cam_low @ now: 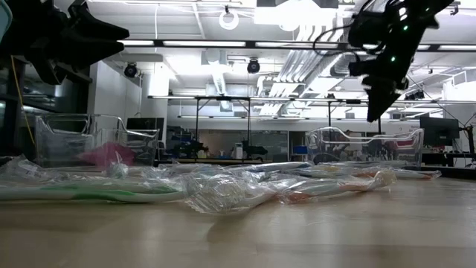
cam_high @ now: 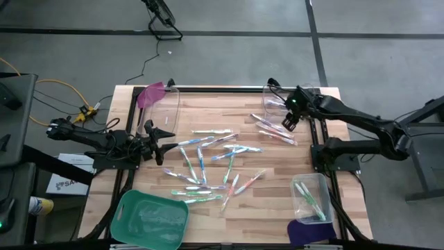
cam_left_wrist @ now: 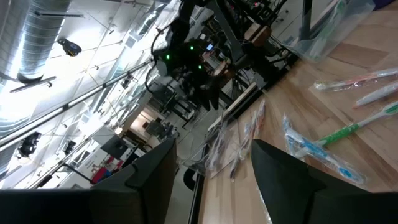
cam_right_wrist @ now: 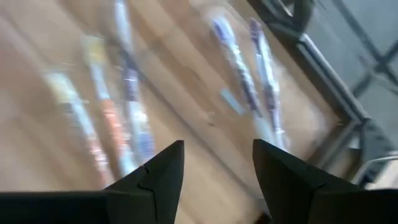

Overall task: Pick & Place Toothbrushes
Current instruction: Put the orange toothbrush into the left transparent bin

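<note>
Several wrapped toothbrushes (cam_high: pixel 208 163) lie scattered flat on the middle of the wooden table, with white, green, blue and orange handles. A smaller group (cam_high: pixel 272 129) lies near the far right corner. My right gripper (cam_high: pixel 288 125) hangs open above this group, fingers pointing down, touching nothing. In the right wrist view, orange and purple brushes (cam_right_wrist: pixel 109 121) blur beneath the open gripper (cam_right_wrist: pixel 217 146). My left gripper (cam_high: pixel 168 144) waits open and raised at the table's left, level with the heap; its own view shows the spread gripper (cam_left_wrist: pixel 214 180) empty and a green brush (cam_left_wrist: pixel 342 132) beyond.
A clear bin (cam_high: pixel 165 105) with a pink lid (cam_high: pixel 150 94) stands at the far left. Another clear bin (cam_high: pixel 276 104) stands at the far right. A near-right bin (cam_high: pixel 311 198) holds some brushes, with a purple lid (cam_high: pixel 305 232) beside it. A green bin stands at the near left.
</note>
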Controlling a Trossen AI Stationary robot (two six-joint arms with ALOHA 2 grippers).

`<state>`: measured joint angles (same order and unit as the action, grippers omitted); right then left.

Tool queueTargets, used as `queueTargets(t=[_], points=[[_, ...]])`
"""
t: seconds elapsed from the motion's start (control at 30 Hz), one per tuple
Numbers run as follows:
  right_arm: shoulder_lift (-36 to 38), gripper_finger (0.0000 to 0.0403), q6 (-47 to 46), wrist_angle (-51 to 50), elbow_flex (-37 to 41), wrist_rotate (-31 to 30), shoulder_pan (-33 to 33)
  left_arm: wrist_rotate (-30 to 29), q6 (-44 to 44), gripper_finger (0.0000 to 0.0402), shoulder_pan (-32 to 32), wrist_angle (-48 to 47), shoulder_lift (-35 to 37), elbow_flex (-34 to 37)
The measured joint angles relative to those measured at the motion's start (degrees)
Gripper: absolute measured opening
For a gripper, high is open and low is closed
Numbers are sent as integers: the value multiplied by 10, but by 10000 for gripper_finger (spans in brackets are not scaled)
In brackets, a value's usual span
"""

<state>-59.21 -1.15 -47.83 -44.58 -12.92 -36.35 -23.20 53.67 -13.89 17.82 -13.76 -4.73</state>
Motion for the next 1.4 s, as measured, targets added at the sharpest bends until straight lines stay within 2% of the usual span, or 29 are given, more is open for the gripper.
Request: queueTargets(t=[0.23,0.43,0.57,0.77,1.03,1.23,1.4], points=[[75,174,-18,0,0,75,35,0,0,203,0,0,0,0],[101,174,-54,-15,5,131,66,0,0,203,0,0,0,0],[98,174,-75,-14,34,133,90,0,0,203,0,0,0,0],[79,174,-92,0,34,128,135,0,0,203,0,0,0,0],[50,174,-167,4,34,128,190,0,0,203,0,0,0,0],[11,174,-260,31,34,124,223,0,-2,203,0,0,0,0],[-41,174,-265,37,34,93,246,0,-2,203,0,0,0,0]])
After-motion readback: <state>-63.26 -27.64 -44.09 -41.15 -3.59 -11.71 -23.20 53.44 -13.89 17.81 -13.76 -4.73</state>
